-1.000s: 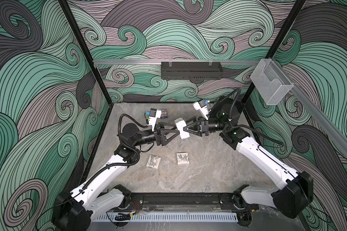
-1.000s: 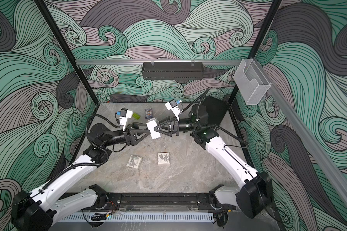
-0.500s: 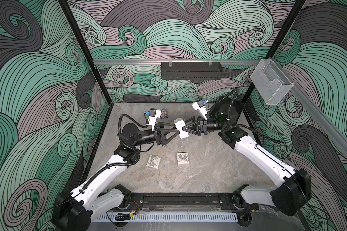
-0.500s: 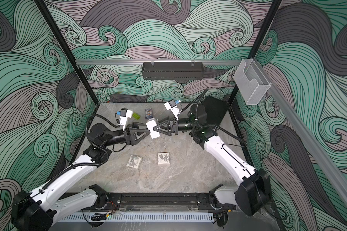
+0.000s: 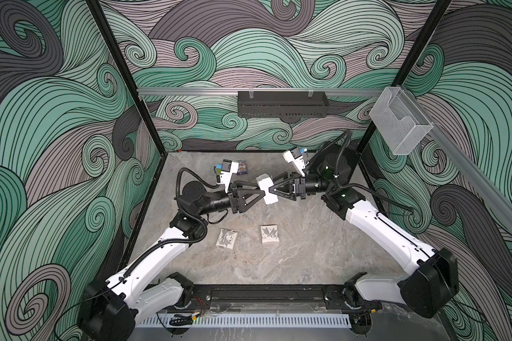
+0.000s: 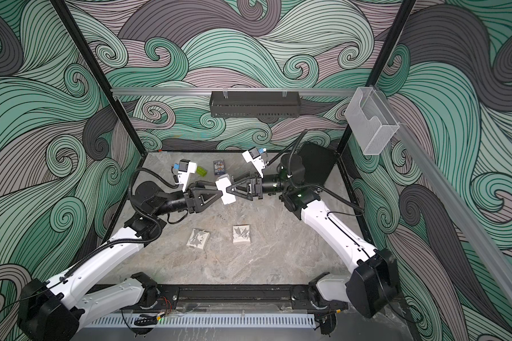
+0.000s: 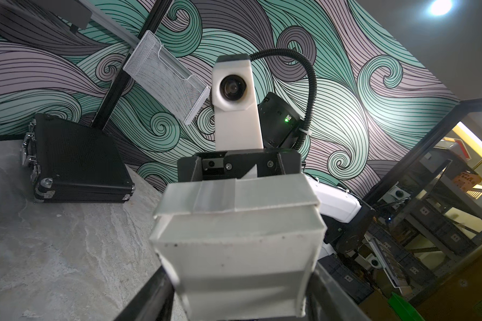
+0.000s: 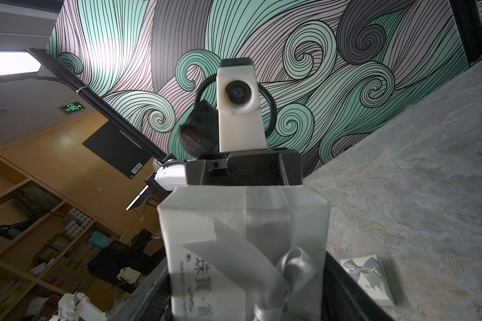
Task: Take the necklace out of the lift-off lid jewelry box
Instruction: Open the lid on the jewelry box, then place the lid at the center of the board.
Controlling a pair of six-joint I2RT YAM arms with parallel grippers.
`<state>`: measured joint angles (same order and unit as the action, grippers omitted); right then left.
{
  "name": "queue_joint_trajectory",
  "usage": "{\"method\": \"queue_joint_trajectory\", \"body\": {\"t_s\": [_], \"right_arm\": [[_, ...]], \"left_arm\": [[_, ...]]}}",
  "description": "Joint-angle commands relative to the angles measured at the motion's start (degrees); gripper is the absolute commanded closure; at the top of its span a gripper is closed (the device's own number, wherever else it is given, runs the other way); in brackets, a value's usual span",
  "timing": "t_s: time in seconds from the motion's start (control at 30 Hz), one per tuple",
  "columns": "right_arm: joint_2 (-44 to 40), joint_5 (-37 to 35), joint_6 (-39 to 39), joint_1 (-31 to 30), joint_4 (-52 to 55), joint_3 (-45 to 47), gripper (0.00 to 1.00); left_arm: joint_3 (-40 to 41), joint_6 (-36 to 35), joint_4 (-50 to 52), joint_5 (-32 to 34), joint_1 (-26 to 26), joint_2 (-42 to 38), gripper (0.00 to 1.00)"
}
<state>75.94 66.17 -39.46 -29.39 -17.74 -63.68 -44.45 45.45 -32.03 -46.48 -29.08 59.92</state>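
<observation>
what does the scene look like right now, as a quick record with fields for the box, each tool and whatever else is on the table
held item: jewelry box, in the air above the table
right tool: shut on the box's ribboned end
left tool: fingers flank the box's plain end, grip unclear
lid: looks still on
necklace: not visible
on table: two more ribboned boxes, lying apart
back of table: black case
</observation>
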Motion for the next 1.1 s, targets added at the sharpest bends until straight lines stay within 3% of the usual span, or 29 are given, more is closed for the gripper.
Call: {"method": "queue_joint_trajectory", "body": {"t_s": [0.0,0.1,0.53,0.63,0.7,0.8,0.9,1.07], "right_arm": [[0.3,0.5,0.0,0.2,-1.7,0.9,0.28],[0.0,0.6,-0.2,1.5,-1.8,1.2,0.28],[-6.5,-1.1,2.3,12.6,4.8,5.3,0.28],[-8.7,-11.2,13.2,14.9,22.3,4.4,0.28],[-8.2,-24.7,21.6,15.0,36.3,2.8,0.27],[-4.6,-40.0,24.4,15.1,46.0,3.4,0.28],[0.1,-46.8,25.1,15.0,48.0,5.1,0.27],[10.0,-52.4,28.6,15.1,51.8,2.7,0.22]], "left_arm": [[-1.4,-0.6,-1.6,0.4,-0.5,-0.3,0.43],[-1.4,-1.5,-0.2,1.4,-0.5,-0.7,0.51],[-1.9,-5.2,5.7,5.0,-0.5,-0.3,0.55],[-1.9,-5.9,6.9,5.3,-0.3,-0.2,0.55],[-1.8,-6.2,7.3,5.2,-0.3,-0.4,0.55],[-2.3,-7.0,8.7,4.6,-0.3,-0.7,0.55],[-3.2,-7.8,10.8,4.4,-0.2,-1.2,0.55],[-3.1,-8.1,11.7,4.5,-0.2,-1.6,0.55]]}}
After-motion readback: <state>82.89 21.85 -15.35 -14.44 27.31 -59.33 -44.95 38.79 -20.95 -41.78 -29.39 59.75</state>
